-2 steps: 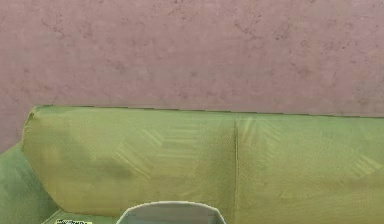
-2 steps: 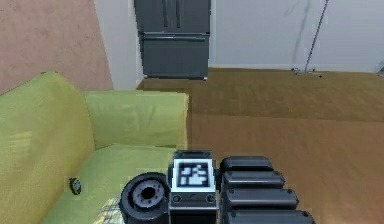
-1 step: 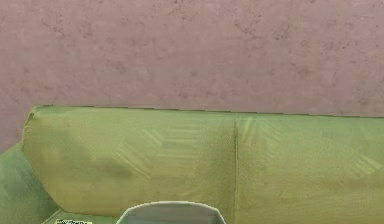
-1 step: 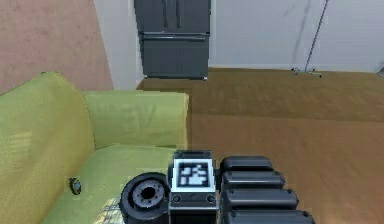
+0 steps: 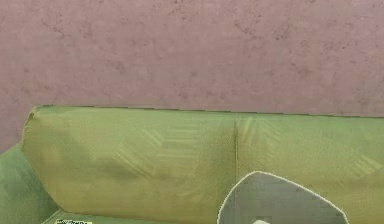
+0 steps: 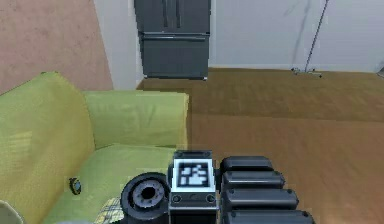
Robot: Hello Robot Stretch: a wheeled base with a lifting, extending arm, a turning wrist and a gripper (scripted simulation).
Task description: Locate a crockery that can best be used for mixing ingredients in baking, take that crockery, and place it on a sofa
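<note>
Green sofa (image 5: 140, 150) against a mauve wall (image 5: 190, 50). Grey cushion with pale piping sits low in front of the sofa's backrest. Arm (image 6: 250, 190) ends by the sofa's seat. End effector (image 6: 147, 197) is at the seat's edge. Can't tell its finger state or whether it holds anything. Small dark ring (image 6: 75, 184) on the sofa seat nearby. Dark fridge (image 6: 175, 38) well beyond the sofa, across wood floor (image 6: 290, 110).
</note>
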